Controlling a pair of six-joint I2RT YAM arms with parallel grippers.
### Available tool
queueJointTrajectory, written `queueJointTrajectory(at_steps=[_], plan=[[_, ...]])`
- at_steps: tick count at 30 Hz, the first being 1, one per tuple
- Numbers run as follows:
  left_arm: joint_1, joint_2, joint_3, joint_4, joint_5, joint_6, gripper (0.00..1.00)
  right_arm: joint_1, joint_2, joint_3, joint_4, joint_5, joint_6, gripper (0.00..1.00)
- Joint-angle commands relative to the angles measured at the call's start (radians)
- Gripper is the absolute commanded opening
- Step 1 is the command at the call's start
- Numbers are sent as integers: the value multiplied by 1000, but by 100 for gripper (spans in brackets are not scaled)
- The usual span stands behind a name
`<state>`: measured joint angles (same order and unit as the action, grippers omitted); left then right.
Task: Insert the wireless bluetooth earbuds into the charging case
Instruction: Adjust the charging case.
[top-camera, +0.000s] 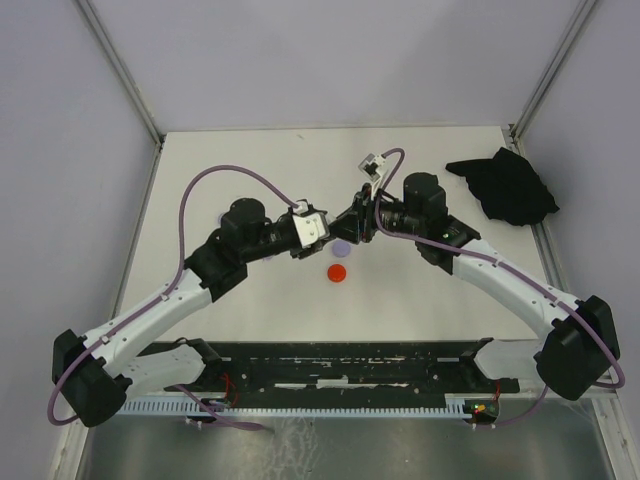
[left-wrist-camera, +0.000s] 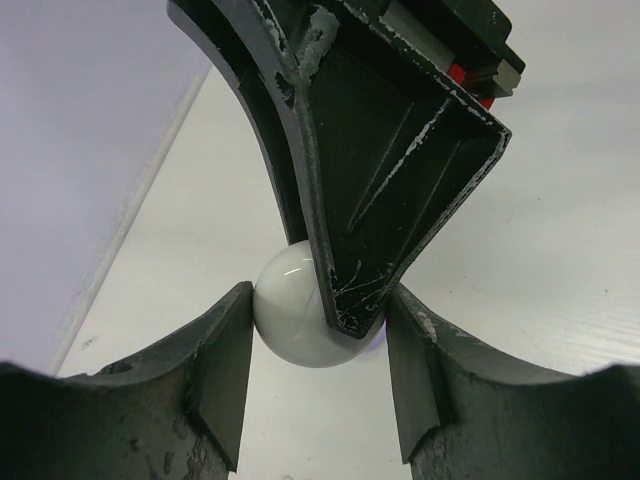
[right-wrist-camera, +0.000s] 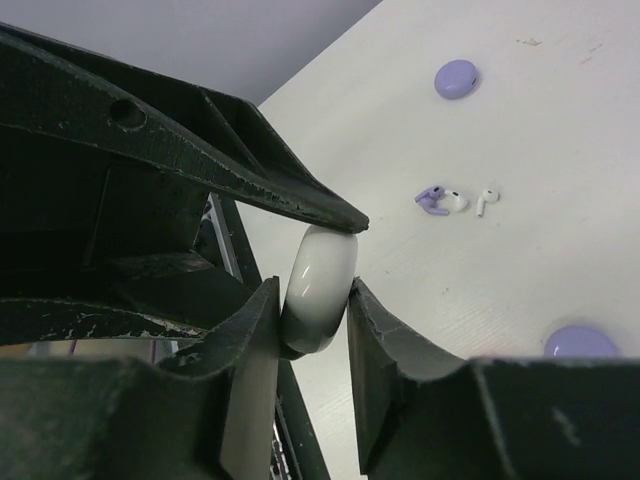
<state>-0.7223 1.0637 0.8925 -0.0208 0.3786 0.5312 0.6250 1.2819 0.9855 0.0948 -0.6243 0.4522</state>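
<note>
A: So how was the charging case (right-wrist-camera: 320, 285) best opened?
B: Slowly. It was pinched by right gripper (right-wrist-camera: 315, 300) across its faces, by left gripper (left-wrist-camera: 315, 350) across its rim; earbuds (right-wrist-camera: 455, 200) were left on the table (right-wrist-camera: 560, 120).

White case (right-wrist-camera: 318, 290), lilac earbud (right-wrist-camera: 432, 200), red disc (top-camera: 338, 272)

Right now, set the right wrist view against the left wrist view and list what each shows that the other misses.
Only the right wrist view: one of the two lilac discs, a lilac earbud and two white earbuds. Only the left wrist view: a red part on the other arm. Both: the white case, gripped by the left pincer and the right pincer.
</note>
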Motion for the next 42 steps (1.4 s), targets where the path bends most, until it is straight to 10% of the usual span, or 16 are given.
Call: queueJointTrajectory(at_steps=[1, 14, 29, 42], plan=[[-1, -35, 23, 83, 9, 63, 56, 8, 3, 37, -78, -89, -73, 32], [1, -71, 42, -53, 4, 56, 92, -72, -17, 64, -86, -146, -136, 13], [281, 110, 216, -62, 672, -396, 82, -122, -52, 19, -47, -276, -333, 13], [283, 239, 218, 99, 770, -685, 67, -121, -42, 24, 45, -333, -367, 14]])
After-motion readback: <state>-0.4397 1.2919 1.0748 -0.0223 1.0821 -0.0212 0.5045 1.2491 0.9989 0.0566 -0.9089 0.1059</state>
